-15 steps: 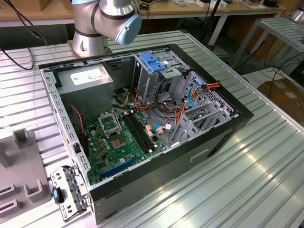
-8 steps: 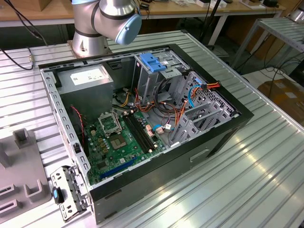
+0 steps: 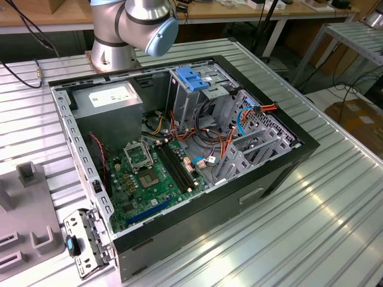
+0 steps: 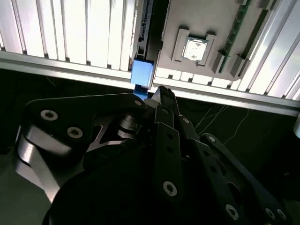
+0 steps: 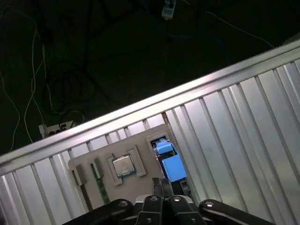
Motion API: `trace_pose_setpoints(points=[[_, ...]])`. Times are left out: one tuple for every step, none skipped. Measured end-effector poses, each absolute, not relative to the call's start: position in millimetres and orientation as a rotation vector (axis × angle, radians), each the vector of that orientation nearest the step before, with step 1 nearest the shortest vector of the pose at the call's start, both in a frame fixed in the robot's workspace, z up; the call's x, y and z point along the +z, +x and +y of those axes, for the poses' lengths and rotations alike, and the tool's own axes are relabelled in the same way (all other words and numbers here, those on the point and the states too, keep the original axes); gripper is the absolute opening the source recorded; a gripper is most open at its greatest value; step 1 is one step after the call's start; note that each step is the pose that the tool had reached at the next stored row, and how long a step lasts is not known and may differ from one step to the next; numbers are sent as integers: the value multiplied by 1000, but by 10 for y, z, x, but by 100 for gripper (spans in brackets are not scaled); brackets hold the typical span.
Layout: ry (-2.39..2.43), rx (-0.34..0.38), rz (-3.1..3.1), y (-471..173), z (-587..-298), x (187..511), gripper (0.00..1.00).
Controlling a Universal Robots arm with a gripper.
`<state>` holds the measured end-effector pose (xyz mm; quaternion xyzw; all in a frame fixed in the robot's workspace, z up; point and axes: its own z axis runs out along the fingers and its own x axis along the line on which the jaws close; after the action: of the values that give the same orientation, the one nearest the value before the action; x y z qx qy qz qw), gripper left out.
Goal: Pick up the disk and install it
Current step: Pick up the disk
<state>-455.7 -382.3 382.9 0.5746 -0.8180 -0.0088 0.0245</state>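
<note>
The disk (image 5: 171, 165) stands on edge in a slot of a grey fixture (image 5: 140, 140), and its blue plastic rail (image 4: 142, 71) is the part that shows in both wrist views. My gripper (image 5: 161, 183) hangs over that slot, its black fingertips (image 4: 165, 96) just short of the blue rail. The two fingers are pressed together with nothing visible between them. In the exterior view the open computer case (image 3: 281, 173) lies on the ribbed metal table, with its tall metal drive cage (image 3: 194, 81) near the arm's base (image 3: 116, 36).
The grey fixture (image 3: 27, 206) also holds a processor chip (image 5: 123, 165) and a memory stick (image 5: 96, 174). Inside the case are a green motherboard (image 3: 146, 179), a grey power supply box (image 3: 111, 98) and loose cables (image 3: 206, 146). The table edge (image 5: 140, 108) drops to dark floor with wires.
</note>
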Motion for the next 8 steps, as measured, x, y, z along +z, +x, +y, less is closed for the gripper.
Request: trace_pose_setpoints(points=[[1797,-27,-2517,-4557,-3823,3828,11],[1814,-26,-2504,-4557,-3823,3828,11],[1839,-25,-2486,-4557,-3823,3827,11],[1860,-25,-2470,-4557,-3823,3826,11],[1889,-24,-2447,-4557,-3823,3825,11],[1912,-23,-2429,-4557,-3823,3823,11],[1940,-21,-2408,-4557,-3821,3819,11],[1948,-20,-2402,-4558,-3819,3815,11]])
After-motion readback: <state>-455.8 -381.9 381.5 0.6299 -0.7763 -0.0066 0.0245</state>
